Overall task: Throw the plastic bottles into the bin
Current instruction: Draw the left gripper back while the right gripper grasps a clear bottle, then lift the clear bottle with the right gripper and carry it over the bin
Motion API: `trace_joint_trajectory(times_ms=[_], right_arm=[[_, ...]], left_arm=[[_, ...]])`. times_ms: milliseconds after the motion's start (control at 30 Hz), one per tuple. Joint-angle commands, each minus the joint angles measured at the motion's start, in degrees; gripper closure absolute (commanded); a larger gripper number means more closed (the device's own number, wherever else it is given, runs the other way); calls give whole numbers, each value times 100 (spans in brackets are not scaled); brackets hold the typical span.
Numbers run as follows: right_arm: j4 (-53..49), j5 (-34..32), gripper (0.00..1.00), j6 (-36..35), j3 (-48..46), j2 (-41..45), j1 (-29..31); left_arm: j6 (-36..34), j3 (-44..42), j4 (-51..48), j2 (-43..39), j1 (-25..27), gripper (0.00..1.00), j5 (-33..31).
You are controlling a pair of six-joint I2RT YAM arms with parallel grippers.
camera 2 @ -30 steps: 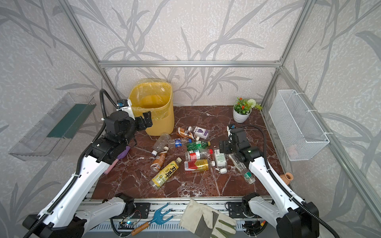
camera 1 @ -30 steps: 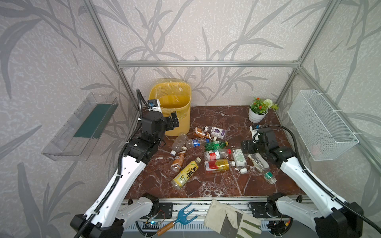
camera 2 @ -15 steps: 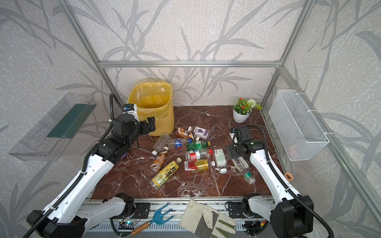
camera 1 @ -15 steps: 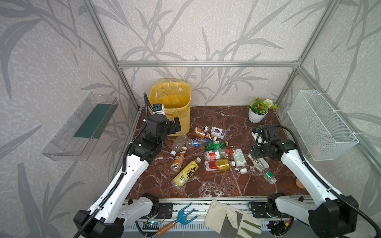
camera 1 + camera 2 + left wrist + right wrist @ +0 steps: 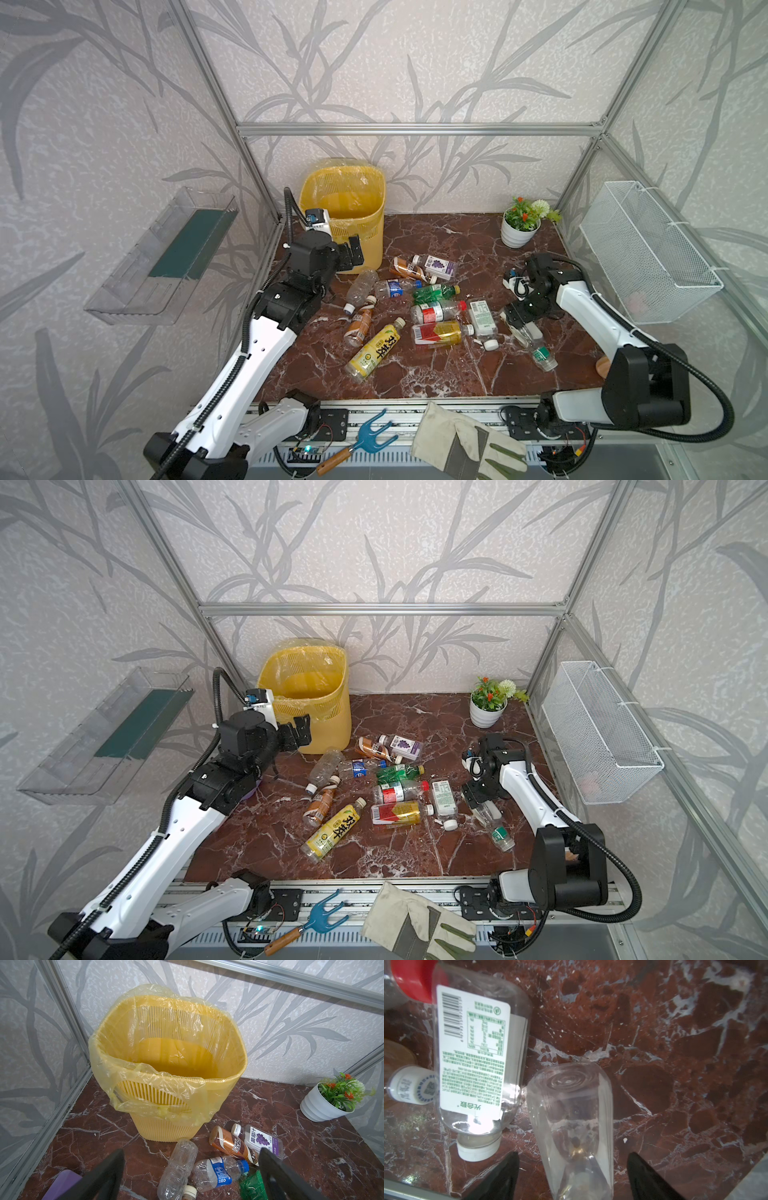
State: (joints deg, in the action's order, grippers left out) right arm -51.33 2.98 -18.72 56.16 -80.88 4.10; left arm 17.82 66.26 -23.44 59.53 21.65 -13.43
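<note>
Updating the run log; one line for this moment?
left gripper: open, empty, near bin | right gripper: open, straddling clear bottle | bin: no bottles visible

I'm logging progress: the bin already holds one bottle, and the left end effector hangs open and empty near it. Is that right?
Not quite: the bin holds no bottle, only its liner, as the left wrist view shows. The left end effector does hang open and empty near it.

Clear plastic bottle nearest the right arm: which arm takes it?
Right. The right gripper straddles the clear plastic bottle, jaws open either side; the left gripper hangs empty near the yellow lattice bin.
</note>
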Motion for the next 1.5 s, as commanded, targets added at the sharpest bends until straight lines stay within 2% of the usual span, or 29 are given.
trace_joint_trajectory(times_ms=[0, 233, 600, 833, 1067, 1200, 1400, 1467], right_arm=[[-365, 147, 21, -140, 193, -204, -22], [-201, -391, 20, 58, 179, -655, -170], [192, -144, 25, 279, 18, -1118, -216], [223, -62, 35, 353, 78, -1329, -216], [296, 7, 44, 611, 159, -729, -230], [275, 162, 44, 751, 342, -250, -260], [239, 636, 45, 1090, 862, 307, -259], [422, 1057, 45, 1162, 992, 521, -260]], left_arm=[[-221, 235, 129, 5, 12, 1, -76], [-262, 205, 82, -80, 10, 1, -249], [-328, 155, 55, -275, 9, 1, -731], [-413, 152, 11, -432, 6, 1, -1003], [-304, 150, -179, -491, 6, 1, -1039], [-245, 132, -187, -525, 11, 1, -1066], [-98, 131, -307, -477, 6, 1, -1063], [-28, 108, -371, -491, 6, 1, -1096]])
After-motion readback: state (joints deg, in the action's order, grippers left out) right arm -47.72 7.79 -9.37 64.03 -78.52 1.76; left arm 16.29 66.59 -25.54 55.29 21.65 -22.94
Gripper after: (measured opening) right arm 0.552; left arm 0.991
